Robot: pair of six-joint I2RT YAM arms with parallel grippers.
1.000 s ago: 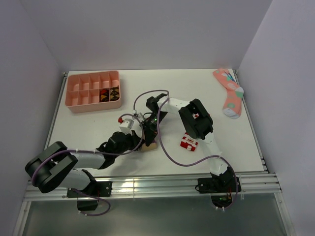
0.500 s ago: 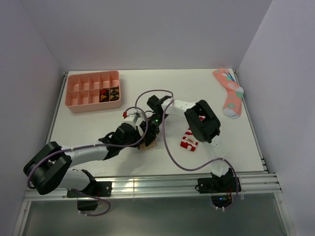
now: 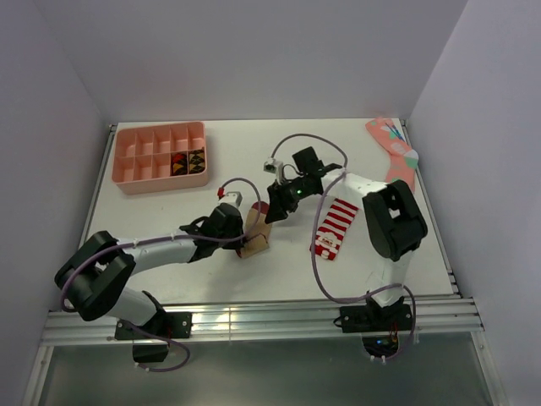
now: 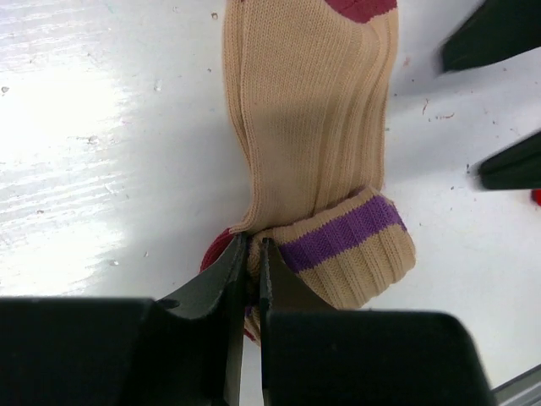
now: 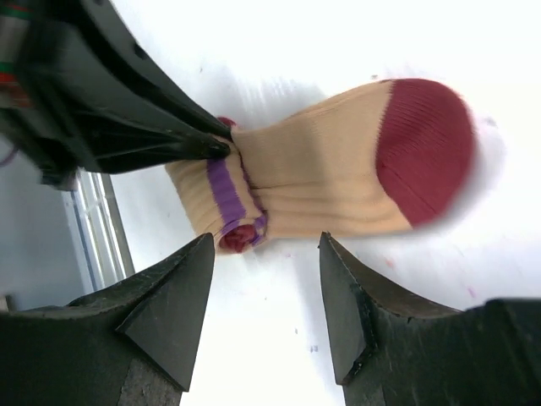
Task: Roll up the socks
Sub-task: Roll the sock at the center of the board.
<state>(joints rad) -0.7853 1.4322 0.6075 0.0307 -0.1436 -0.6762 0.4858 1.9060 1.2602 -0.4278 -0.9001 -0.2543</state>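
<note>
Jaws of the left gripper point(image 4: 252, 247) stand almost together, pinching the tan sock point(image 4: 313, 127) at the fold beside its purple-striped cuff. From the pinch, the sock lies flat on the white table point(image 3: 169, 254) and stretches away to a dark red end, with the cuff doubled back on the leg. Just beyond it hangs the right gripper point(image 5: 266, 241), jaws spread wide and holding nothing; in its wrist view the sock shows between the two fingers. They do not touch it. To the right, apart from both grippers, the striped sock point(image 3: 336, 224) lies flat and unrolled. Farther back, a pink tray point(image 3: 161, 180) sits at the left, and a pink sock point(image 3: 394, 161) lies in the far right corner.
</note>
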